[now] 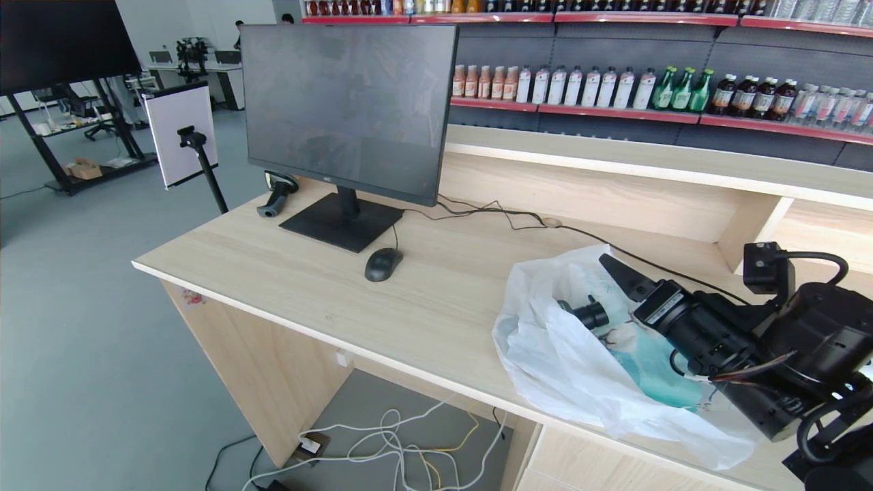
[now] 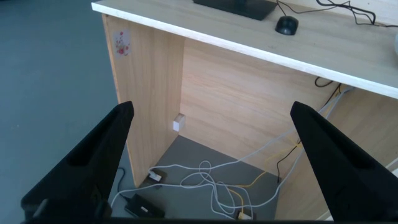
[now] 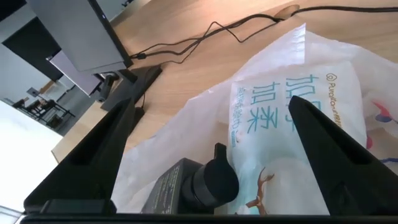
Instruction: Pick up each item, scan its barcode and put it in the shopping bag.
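While bagging looks all but done, both pincers gape wide and hold nothing.
Left pincer [image 2: 211, 109] hangs low before the pale wooden surface [image 2: 311, 43]. The black handheld barcode scanner [image 1: 276, 194] lies far left. Right pincer [image 3: 211, 102] sits over the white translucent plastic shopping bag [image 1: 545, 354], which holds a teal-printed soft pack [image 3: 280, 124]. Next, likely: lift clear without snagging film.

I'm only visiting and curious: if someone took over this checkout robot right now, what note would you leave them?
Left gripper: open, empty, low in front of the counter.
Right gripper: open, empty, at the shopping bag mouth.
The bag lies on the counter, holding a teal pack and a black cylindrical item. Scanner rests near the counter's far left corner.
Done: those two bagged.
Left: probably pull the right arm clear. Whether more items wait, I cannot tell.
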